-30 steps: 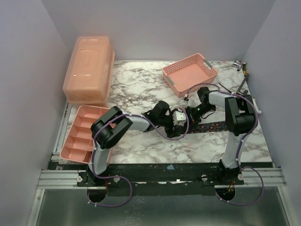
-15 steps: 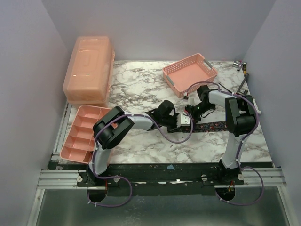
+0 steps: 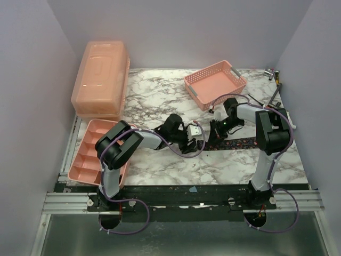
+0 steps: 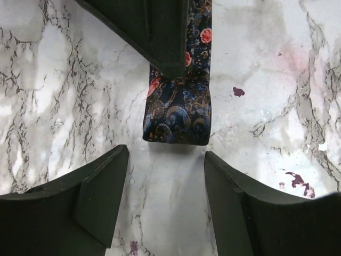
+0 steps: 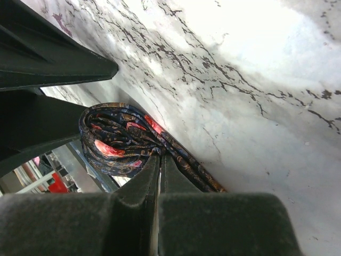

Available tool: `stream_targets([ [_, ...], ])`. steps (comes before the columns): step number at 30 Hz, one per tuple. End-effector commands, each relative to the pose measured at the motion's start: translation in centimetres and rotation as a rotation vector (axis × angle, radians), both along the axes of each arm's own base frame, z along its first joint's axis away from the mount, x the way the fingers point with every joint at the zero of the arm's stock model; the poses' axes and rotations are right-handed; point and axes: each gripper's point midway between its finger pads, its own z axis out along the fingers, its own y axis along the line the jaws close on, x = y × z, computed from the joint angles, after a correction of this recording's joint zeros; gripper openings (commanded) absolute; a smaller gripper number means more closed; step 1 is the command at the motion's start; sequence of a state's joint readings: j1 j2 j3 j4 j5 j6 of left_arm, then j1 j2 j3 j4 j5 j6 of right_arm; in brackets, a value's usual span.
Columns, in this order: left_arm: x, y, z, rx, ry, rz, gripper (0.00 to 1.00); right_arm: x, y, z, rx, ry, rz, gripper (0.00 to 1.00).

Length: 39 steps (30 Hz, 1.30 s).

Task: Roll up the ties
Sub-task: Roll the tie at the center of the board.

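One tie (image 3: 240, 142), dark with red and orange dots, lies as a strip on the marble table right of centre. Its left end is coiled into a small roll (image 4: 178, 114) (image 5: 120, 136). My right gripper (image 3: 216, 135) (image 5: 160, 158) is shut, its fingertips pinching fabric at the roll. One right finger shows at the top of the left wrist view (image 4: 160, 32). My left gripper (image 3: 200, 137) (image 4: 166, 154) is open and empty, a short way left of the roll and not touching it.
A pink mesh basket (image 3: 216, 82) stands at the back right. A lidded pink box (image 3: 101, 77) stands at the back left, with a pink divided tray (image 3: 93, 149) in front of it. Small tools (image 3: 274, 74) lie at the far right corner.
My left gripper has drawn back to the left, away from the roll, and is open. The right gripper stays at the roll.
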State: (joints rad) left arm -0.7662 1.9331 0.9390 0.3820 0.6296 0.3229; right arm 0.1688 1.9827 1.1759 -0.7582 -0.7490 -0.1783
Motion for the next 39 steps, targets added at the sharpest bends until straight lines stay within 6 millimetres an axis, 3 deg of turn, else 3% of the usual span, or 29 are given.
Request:
stream_targets([
  [1, -1.1, -0.6, 1.0, -0.077, 0.036, -0.020, 0.62, -0.4, -2.2, -4.2, -0.154, -0.027, 0.040, 0.01],
  [9, -1.1, -2.6, 2.1, -0.127, 0.018, -0.052, 0.64, -0.4, -2.2, -4.3, -0.152, -0.021, 0.042, 0.01],
  [13, -1.0, -3.5, 2.9, -0.135, 0.003, -0.060, 0.45, -0.4, -2.1, -4.4, -0.148, -0.018, 0.041, 0.01],
  [20, -0.7, -5.6, 3.5, -0.143, 0.002, -0.061, 0.40, -0.4, -2.0, -4.5, -0.142, -0.015, 0.036, 0.01],
  [24, -0.5, -5.9, 1.1, -0.067, 0.027, -0.038, 0.40, -0.3, -1.9, -4.2, -0.138, -0.023, 0.033, 0.01],
  [32, -0.1, -2.8, -5.0, 0.122, 0.057, 0.092, 0.42, -0.4, -1.5, -3.8, -0.117, -0.023, 0.016, 0.01],
  [39, 0.1, -1.4, -7.3, 0.234, 0.058, 0.116, 0.41, -0.3, -1.2, -3.2, -0.102, -0.032, 0.010, 0.01],
])
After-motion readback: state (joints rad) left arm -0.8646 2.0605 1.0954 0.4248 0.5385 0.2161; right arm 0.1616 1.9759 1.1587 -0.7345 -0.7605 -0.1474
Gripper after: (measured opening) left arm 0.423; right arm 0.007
